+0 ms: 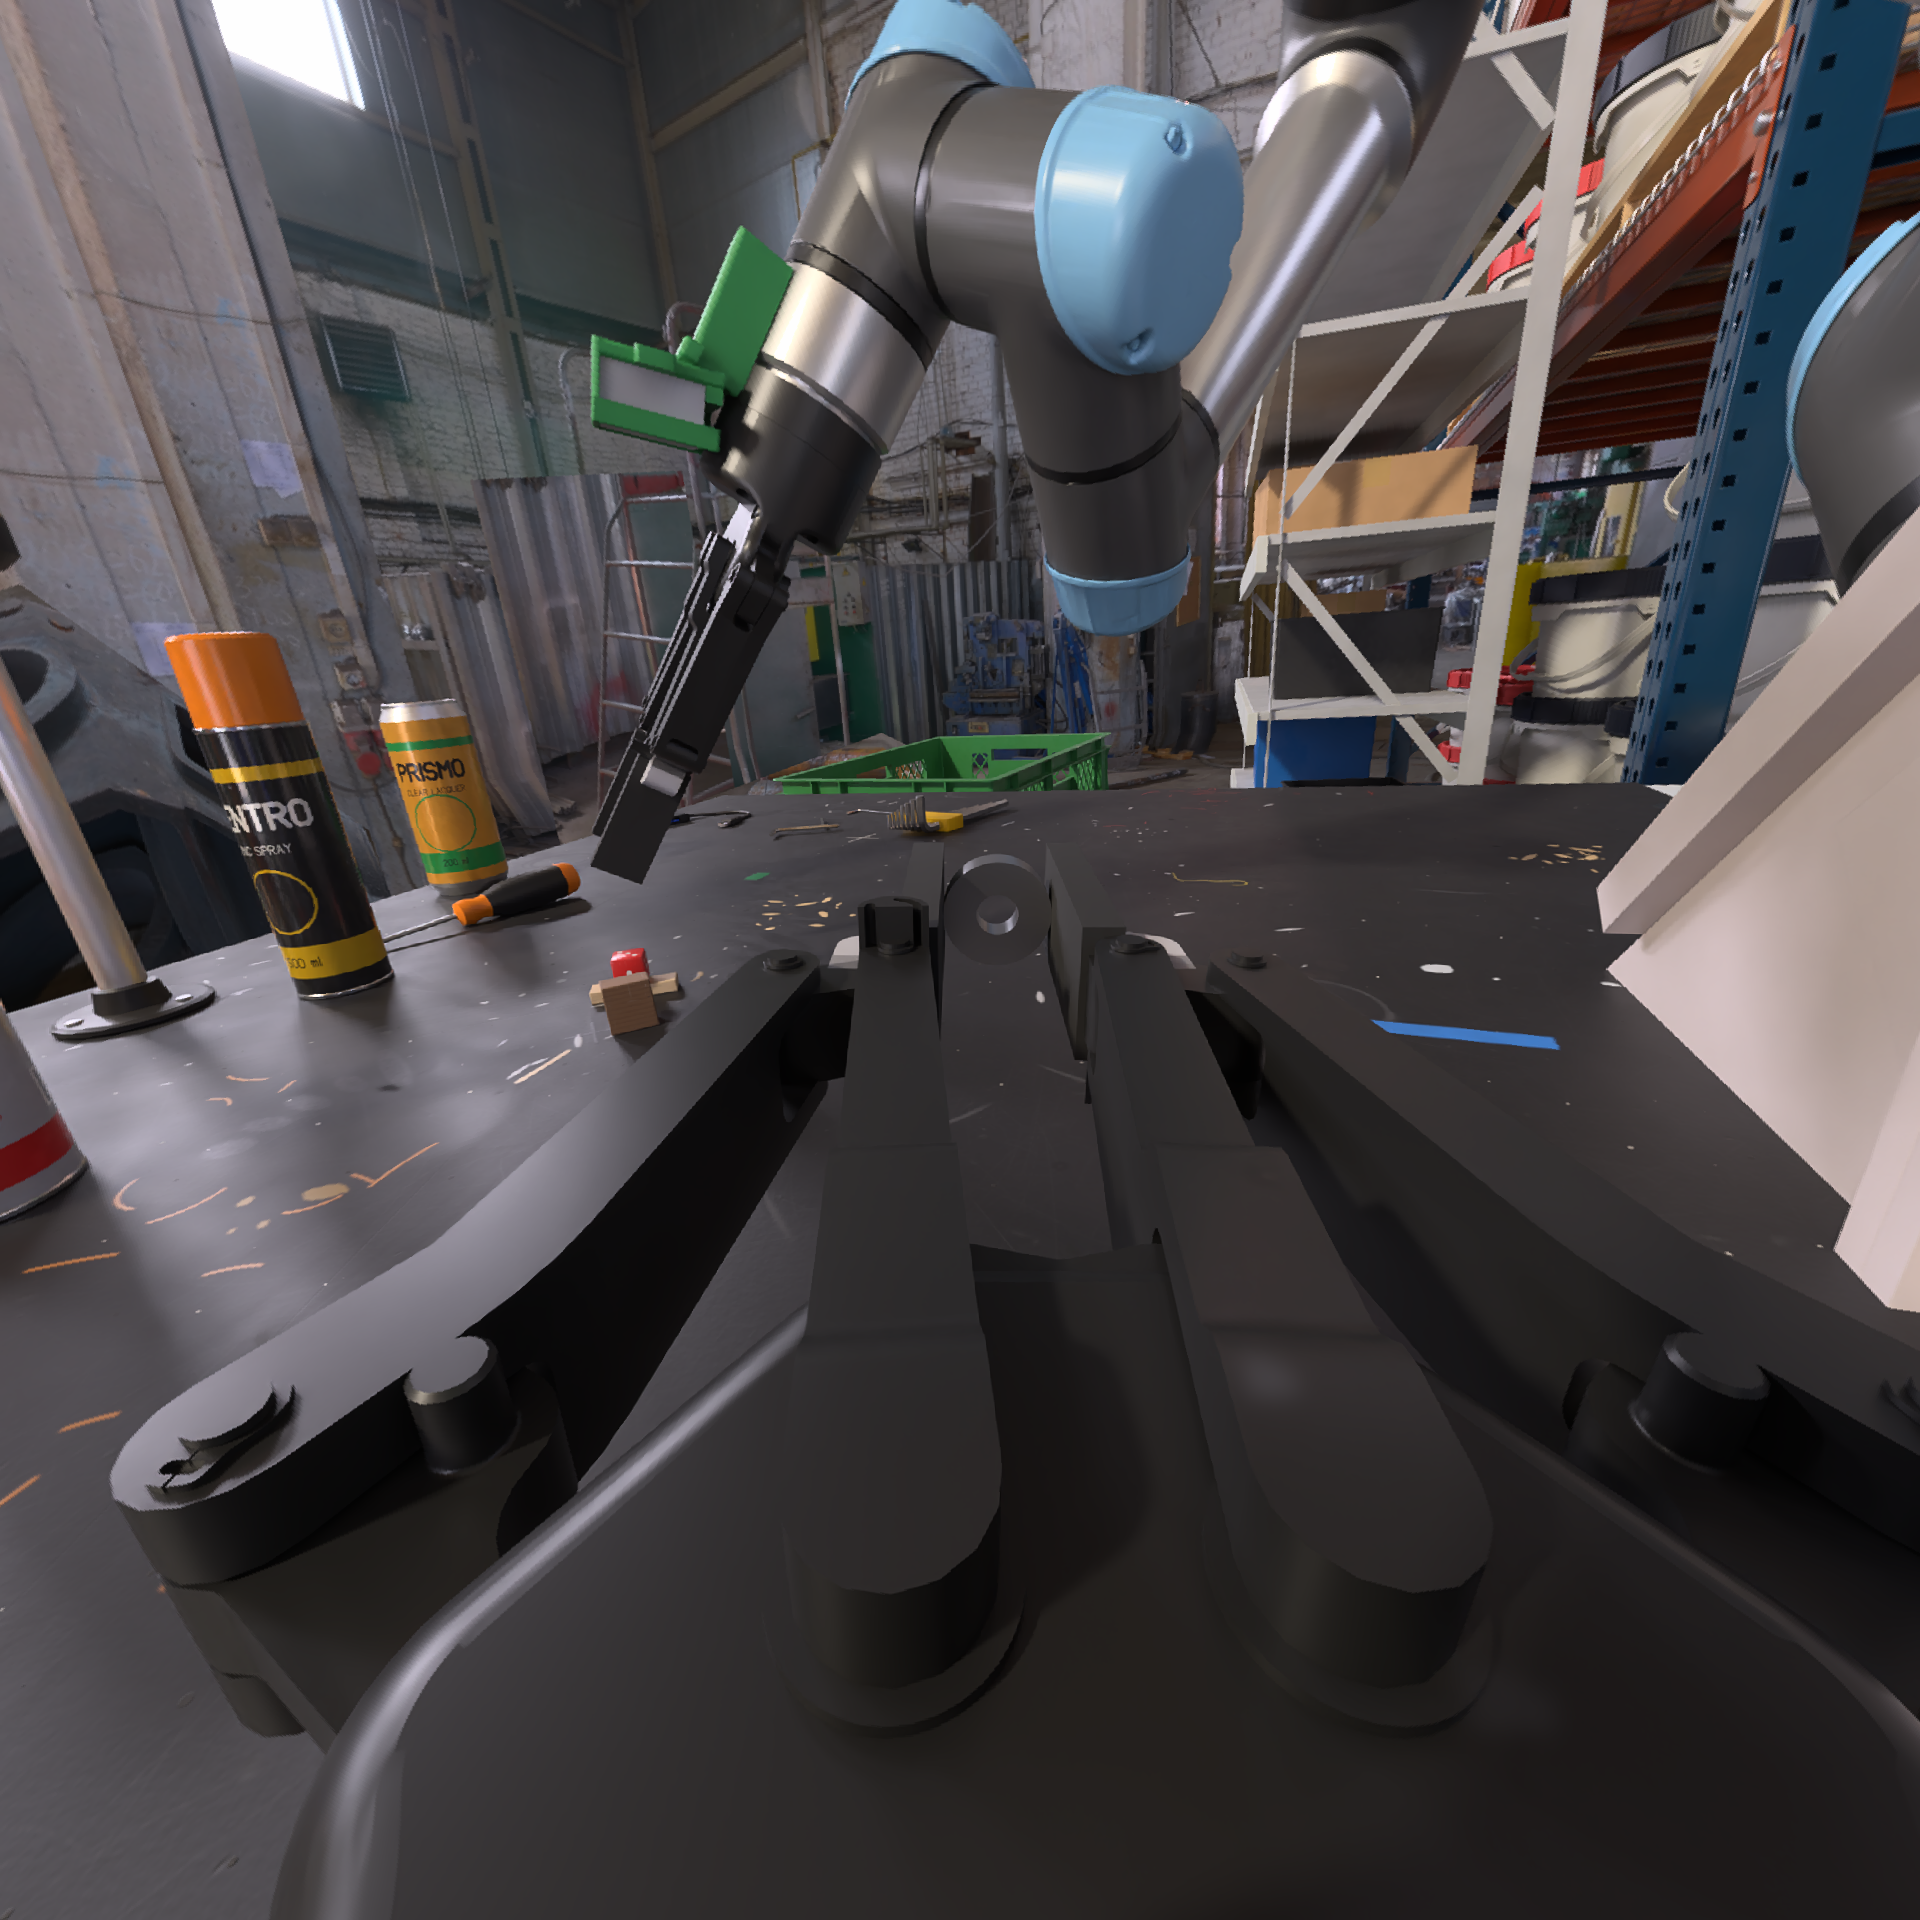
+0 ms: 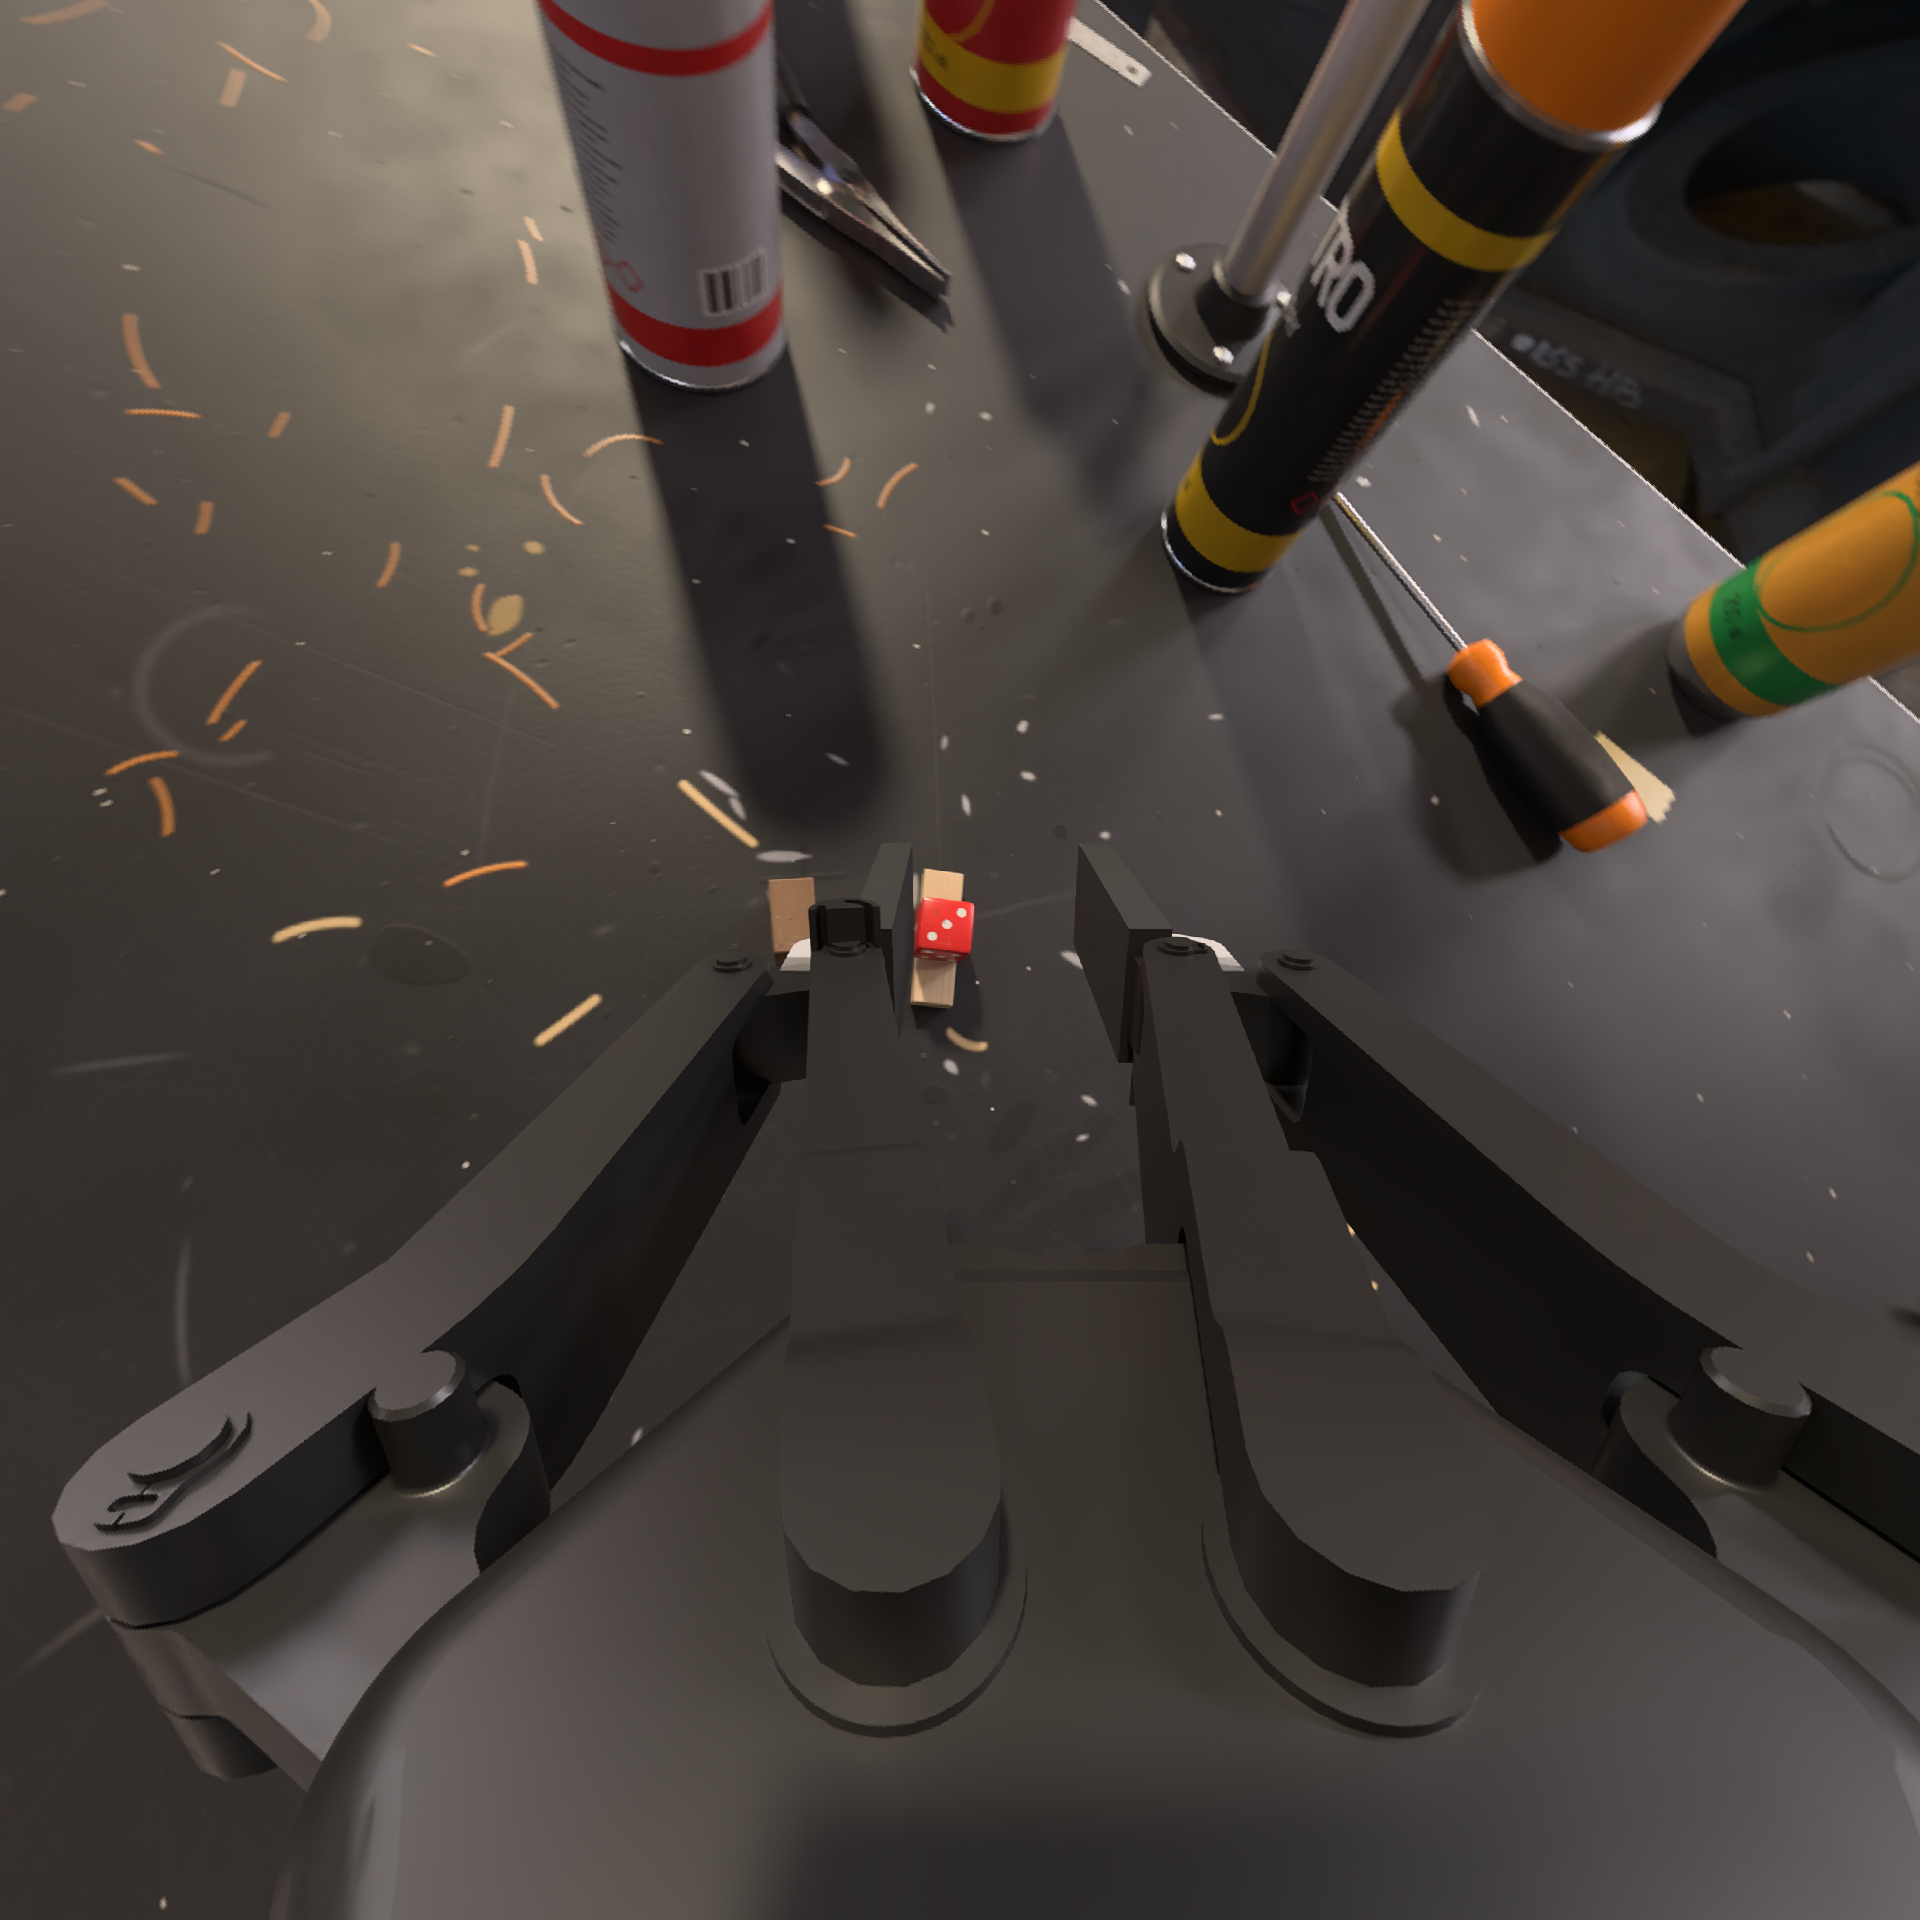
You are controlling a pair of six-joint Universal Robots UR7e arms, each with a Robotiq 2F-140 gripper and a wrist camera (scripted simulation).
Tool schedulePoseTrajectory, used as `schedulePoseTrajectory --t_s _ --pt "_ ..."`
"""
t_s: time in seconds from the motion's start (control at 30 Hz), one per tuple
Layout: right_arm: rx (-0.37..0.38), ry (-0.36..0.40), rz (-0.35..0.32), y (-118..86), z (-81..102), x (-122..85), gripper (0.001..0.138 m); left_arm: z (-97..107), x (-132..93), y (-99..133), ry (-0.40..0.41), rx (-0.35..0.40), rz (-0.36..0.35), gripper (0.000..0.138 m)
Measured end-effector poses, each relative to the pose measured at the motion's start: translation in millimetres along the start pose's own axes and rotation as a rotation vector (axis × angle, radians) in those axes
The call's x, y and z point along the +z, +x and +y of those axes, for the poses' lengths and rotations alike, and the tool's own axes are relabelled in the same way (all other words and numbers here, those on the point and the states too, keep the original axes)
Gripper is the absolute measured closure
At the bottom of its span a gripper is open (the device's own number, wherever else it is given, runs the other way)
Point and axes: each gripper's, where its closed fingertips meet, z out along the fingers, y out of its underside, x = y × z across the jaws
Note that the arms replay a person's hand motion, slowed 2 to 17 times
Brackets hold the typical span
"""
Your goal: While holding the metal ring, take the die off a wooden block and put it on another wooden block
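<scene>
My left gripper [image 1: 995,902] is shut on the grey metal ring [image 1: 975,883] and holds it above the dark table [image 1: 1299,935]. A red die [image 2: 943,925] sits on a light wooden block [image 2: 932,987]. A second, darker block [image 2: 790,906] lies just to its left, partly hidden by my finger. My right gripper [image 2: 992,920] is open and points down over the die, which shows between the fingertips, close to the left one. In the left wrist view the die [image 1: 629,961] tops the blocks [image 1: 632,1006], with the right gripper [image 1: 632,831] above and behind them.
Near the blocks stand a black-and-orange spray can [image 2: 1382,312], a white-and-red can [image 2: 675,187], a red can [image 2: 992,62], an orange can [image 2: 1808,623] and a metal pole on a flange [image 2: 1257,239]. A screwdriver [image 2: 1538,758] and pliers [image 2: 862,218] lie there. A white box [image 1: 1787,935] is at the right.
</scene>
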Motion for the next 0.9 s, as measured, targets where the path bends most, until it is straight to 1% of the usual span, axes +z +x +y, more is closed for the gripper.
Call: schedulePoseTrajectory --t_s 0.1,0.3,0.4,0.47,0.57,0.7,0.9 --pt "0.036 -0.029 0.044 2.4 2.1 4.9 0.097 -0.1 0.0 0.2 0.0 0.0 0.0 0.113" --pt "0.07 -0.074 0.031 -6.6 6.7 17.4 0.096 -1.0 -0.2 0.9 0.003 0.003 0.002 0.113" --pt "0.079 -0.101 0.052 -4.6 10.9 22.7 0.092 -1.2 -0.3 1.0 0.003 0.004 0.002 0.113" --pt "0.087 -0.104 0.063 -3.4 11.5 25.3 0.09 -1.3 -0.3 1.1 0.003 0.004 0.002 0.113" --pt "0.1 -0.095 0.053 -5.5 10.4 28.9 0.09 -1.2 -0.3 1.1 0.003 0.004 0.002 0.113" --pt "0.092 -0.101 0.041 -7.2 11.8 33.3 0.089 -1.3 -0.3 1.2 0.004 0.002 0.003 0.113" --pt "0.073 -0.143 0.069 -5.1 18.9 40.5 0.089 -1.0 0.1 2.2 0.004 0.0 0.006 0.113"
